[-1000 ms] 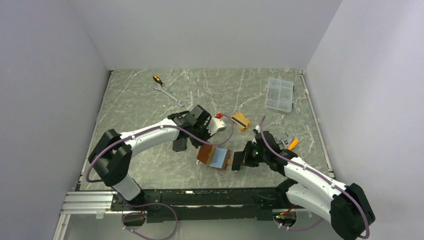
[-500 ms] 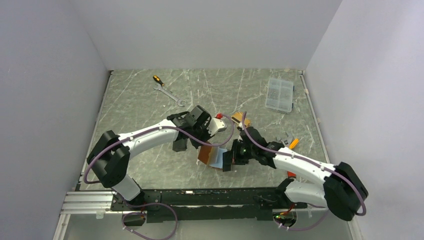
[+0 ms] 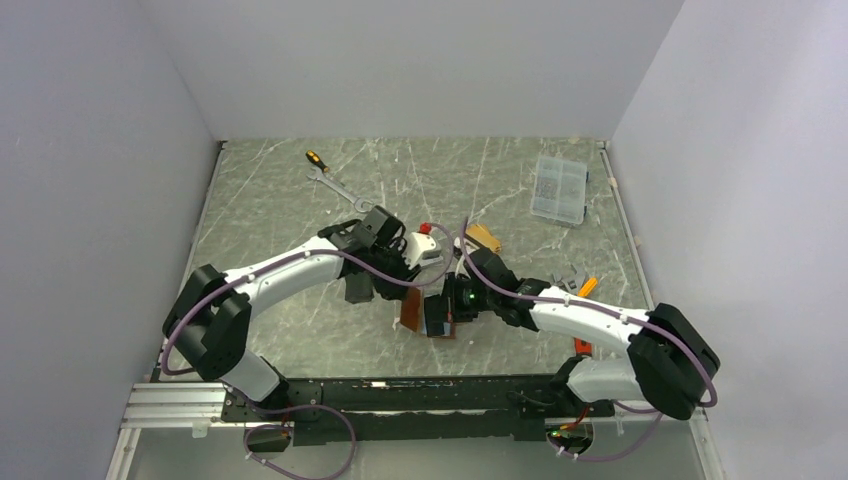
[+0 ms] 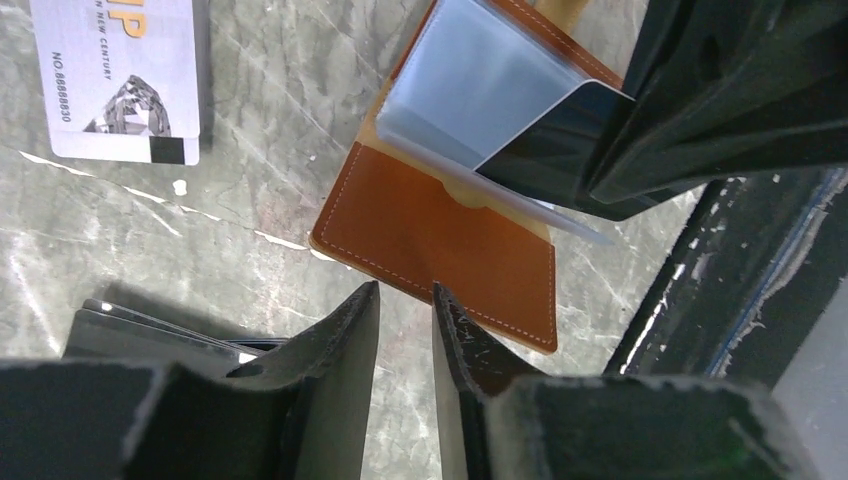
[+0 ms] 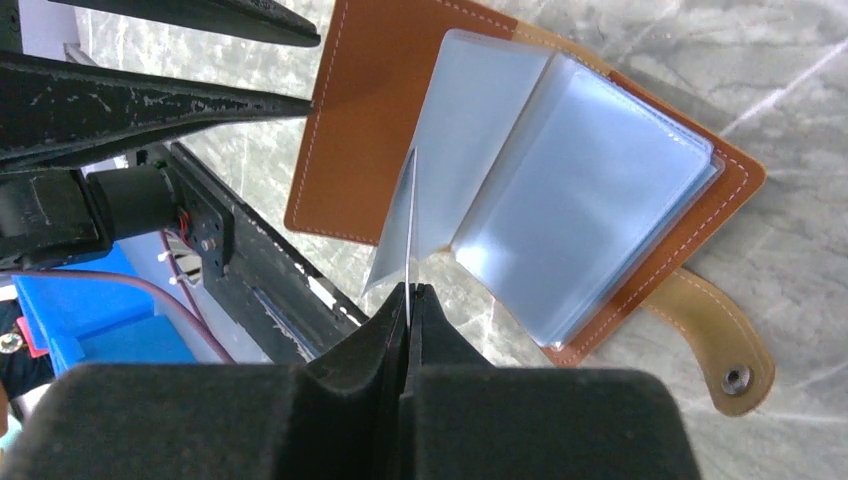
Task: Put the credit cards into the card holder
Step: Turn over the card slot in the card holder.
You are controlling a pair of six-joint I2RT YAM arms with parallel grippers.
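The tan-brown card holder (image 5: pixel 365 130) lies open on the table, its clear sleeves (image 5: pixel 590 190) fanned out and its snap strap (image 5: pixel 715 340) to one side. My right gripper (image 5: pixel 409 290) is shut on a thin credit card (image 5: pixel 409 225), seen edge-on, whose far end rests among the sleeves. In the left wrist view that card (image 4: pixel 545 150) looks dark against the sleeves. My left gripper (image 4: pixel 405 295) stands a little open with nothing between its fingers, its tips at the edge of the card holder's (image 4: pixel 440 235) leather flap. A silver-grey credit card (image 4: pixel 120 70) lies beyond on the table.
A gold-orange card (image 3: pixel 483 238) lies behind the two grippers. Dark cards (image 4: pixel 150 335) sit under my left fingers. A clear plastic box (image 3: pixel 560 188) is at the back right; a wrench (image 3: pixel 340 190) and a screwdriver (image 3: pixel 316 159) are at the back left.
My right gripper has carried its card leftward over the open card holder. My left gripper has drawn back a little to the left and its jaws have parted.
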